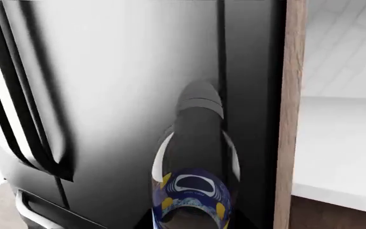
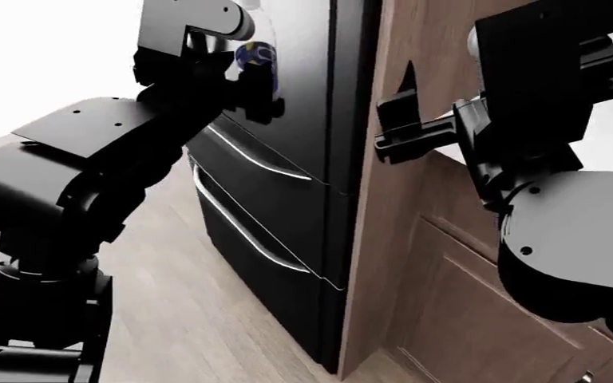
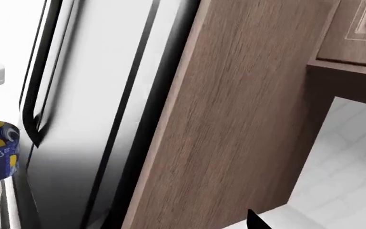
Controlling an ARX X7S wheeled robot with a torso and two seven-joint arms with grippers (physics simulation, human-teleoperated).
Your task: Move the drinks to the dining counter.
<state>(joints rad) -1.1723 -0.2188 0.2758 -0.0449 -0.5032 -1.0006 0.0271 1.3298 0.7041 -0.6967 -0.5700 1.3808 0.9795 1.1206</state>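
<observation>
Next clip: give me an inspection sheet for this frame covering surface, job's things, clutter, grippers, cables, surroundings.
Surface: white countertop beyond the wood side panel; nothing seen on its visible part.
Job's things: blue-and-yellow-labelled bottle carried in the left gripper, close to the fridge; other drinks not seen.
Clutter: nothing seen.
Grippers: left shut on the bottle; right gripper empty, fingers apart, near the panel.
Cables: nothing seen.
Surroundings: black fridge, wood cabinet door, wood floor.

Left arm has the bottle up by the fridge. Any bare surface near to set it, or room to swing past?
Bare white worktop lies past the wood panel, clear where visible. The bottle, in the left pincer, sits close against the fridge, so that side is tight. Open wood floor lies left of the fridge.
</observation>
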